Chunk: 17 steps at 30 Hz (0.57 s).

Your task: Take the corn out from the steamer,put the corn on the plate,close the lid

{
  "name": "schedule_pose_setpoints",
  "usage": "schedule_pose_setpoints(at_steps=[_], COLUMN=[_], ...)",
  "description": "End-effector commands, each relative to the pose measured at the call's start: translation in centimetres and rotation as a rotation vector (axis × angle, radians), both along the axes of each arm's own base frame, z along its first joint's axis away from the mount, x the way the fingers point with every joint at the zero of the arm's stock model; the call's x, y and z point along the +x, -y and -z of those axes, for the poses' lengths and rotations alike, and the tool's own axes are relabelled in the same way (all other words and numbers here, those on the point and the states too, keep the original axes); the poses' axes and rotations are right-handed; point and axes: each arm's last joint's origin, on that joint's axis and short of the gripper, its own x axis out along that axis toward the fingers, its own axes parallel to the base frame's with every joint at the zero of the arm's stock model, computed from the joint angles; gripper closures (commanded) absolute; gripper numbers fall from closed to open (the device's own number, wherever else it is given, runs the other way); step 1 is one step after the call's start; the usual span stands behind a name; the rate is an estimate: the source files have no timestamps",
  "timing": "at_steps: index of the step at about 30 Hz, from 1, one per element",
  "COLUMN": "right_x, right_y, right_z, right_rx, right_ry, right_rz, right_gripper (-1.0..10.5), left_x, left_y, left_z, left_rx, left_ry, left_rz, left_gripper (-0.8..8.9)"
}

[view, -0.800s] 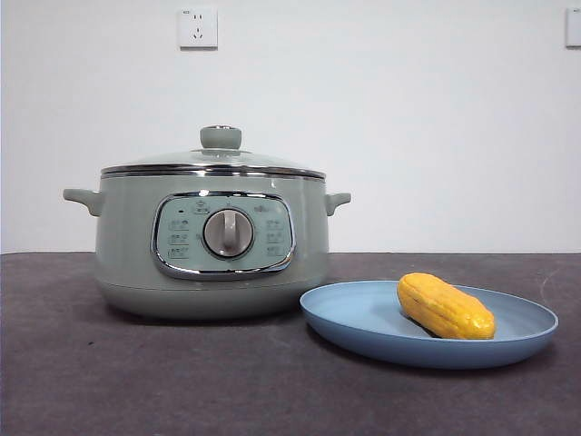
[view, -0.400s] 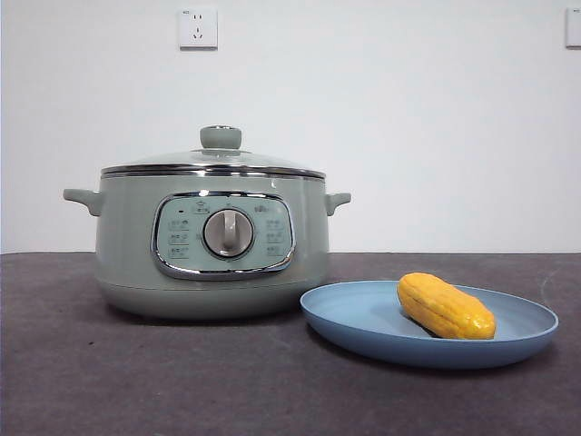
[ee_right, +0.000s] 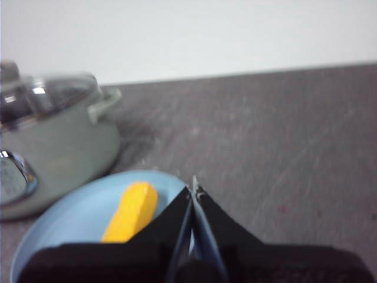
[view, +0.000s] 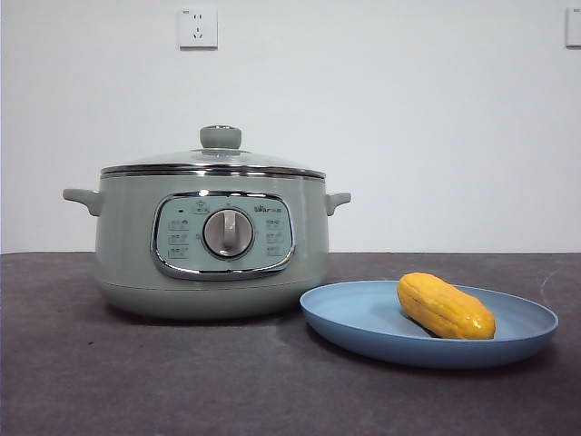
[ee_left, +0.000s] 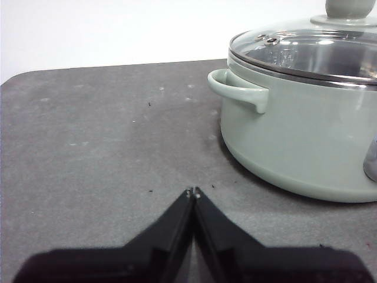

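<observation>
Short yellow-orange corn cob (view: 445, 306), kernel rows visible, tapered ends, lies tilted on the shallow round light-blue plate (view: 363, 318), toward its 3 o'clock side. Plate sits on the dark grey table (view: 136, 381), just beside the sage-green round steamer (view: 127, 245), at the pot's 4 o'clock. Domed glass lid (view: 218, 160) with green knob is seated on the pot rim. Front view shows the control panel and dial; no arms there. Left wrist view: left gripper (ee_left: 193, 191) jaws closed together, empty, over bare table near the pot handle. Right wrist view, blurred: right gripper (ee_right: 193, 187) jaws closed together, empty, above the plate edge.

Staged lab-style tabletop: bare white wall (view: 408, 136), wall socket (view: 198, 27), dark grey mat (view: 182, 381), no kitchen furnishings.
</observation>
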Motion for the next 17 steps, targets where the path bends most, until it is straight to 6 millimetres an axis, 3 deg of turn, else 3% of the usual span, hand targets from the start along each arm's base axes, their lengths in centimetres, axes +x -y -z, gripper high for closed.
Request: schedule_pose_setpoints(at_steps=[1, 5, 17], right_x=[0.2, 0.4, 0.4], right_y=[0.0, 0.0, 0.0], right_z=[1.1, 2.3, 2.3], right_rx=[0.025, 0.023, 0.016], right_ry=[-0.025, -0.059, -0.054], right_rz=[0.005, 0.001, 0.005], right_gripper=[9.5, 9.5, 9.5], left_x=[0.1, 0.1, 0.1], left_y=[0.0, 0.0, 0.0], left_z=[0.4, 0.4, 0.4], left_rx=[-0.009, -0.009, -0.009], left_ry=[-0.008, -0.008, -0.008], left_rz=[-0.005, -0.005, -0.004], left_gripper=[8.17, 8.17, 8.17])
